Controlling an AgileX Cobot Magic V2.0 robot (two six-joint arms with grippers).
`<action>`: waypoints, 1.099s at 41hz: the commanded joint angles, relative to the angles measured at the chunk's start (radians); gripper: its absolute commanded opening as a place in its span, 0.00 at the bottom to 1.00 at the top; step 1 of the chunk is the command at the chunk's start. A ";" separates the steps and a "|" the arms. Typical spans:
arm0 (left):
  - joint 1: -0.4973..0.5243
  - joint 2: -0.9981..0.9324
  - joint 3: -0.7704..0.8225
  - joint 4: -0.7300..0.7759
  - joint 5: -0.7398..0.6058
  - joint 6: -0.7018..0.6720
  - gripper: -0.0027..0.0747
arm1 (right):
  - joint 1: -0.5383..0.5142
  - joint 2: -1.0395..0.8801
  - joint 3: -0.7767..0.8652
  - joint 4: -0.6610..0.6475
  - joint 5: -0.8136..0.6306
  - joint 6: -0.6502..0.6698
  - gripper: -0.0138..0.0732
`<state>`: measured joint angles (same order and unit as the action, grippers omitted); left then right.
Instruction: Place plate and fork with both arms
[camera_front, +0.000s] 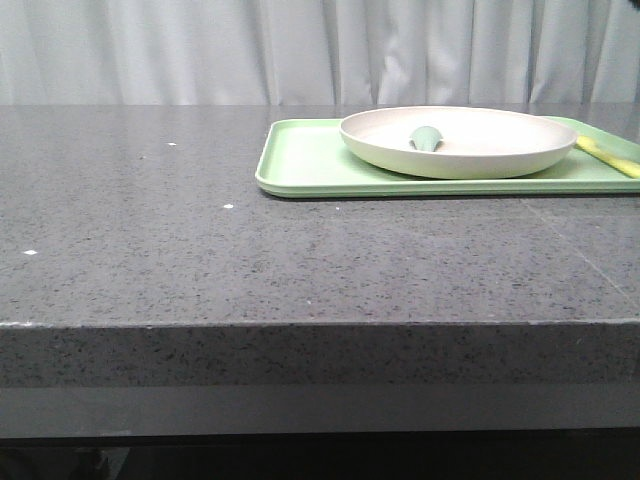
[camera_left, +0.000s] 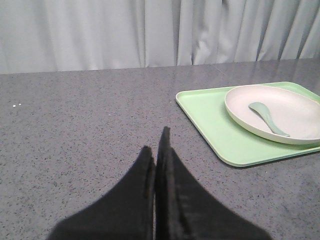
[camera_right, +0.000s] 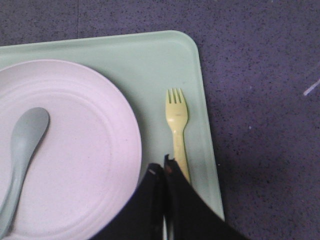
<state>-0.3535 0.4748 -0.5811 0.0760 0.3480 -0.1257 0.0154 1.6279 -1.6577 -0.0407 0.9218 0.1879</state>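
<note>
The cream plate (camera_front: 460, 140) rests on a light-green tray (camera_front: 300, 165) at the back right of the table, with a grey-green spoon (camera_front: 428, 137) lying in it. Beside the plate on the tray lies the pale-yellow fork (camera_right: 177, 131), also seen as the fork (camera_front: 608, 156) at the tray's right end. My right gripper (camera_right: 162, 167) hangs shut above the tray, between the plate (camera_right: 75, 150) and the fork's handle, holding nothing. My left gripper (camera_left: 156, 145) is shut over bare table, well short of the tray (camera_left: 210, 125) and plate (camera_left: 280, 112). Only a dark tip of my right gripper shows in the front view, at the top right corner.
The dark speckled stone table (camera_front: 150, 230) stretches left and forward of the tray, its front edge (camera_front: 300, 325) near the camera. A pale curtain (camera_front: 300, 50) hangs behind the table.
</note>
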 joint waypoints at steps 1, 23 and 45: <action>0.000 0.003 -0.028 -0.006 -0.077 -0.009 0.01 | 0.001 -0.119 0.013 -0.003 -0.019 -0.011 0.09; 0.000 0.003 -0.028 -0.006 -0.077 -0.009 0.01 | 0.001 -0.760 0.759 0.076 -0.317 -0.087 0.09; 0.000 0.003 -0.028 -0.006 -0.077 -0.009 0.01 | 0.001 -1.346 1.207 0.070 -0.574 -0.091 0.09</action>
<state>-0.3535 0.4748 -0.5811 0.0760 0.3498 -0.1274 0.0154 0.3085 -0.4407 0.0352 0.4390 0.1091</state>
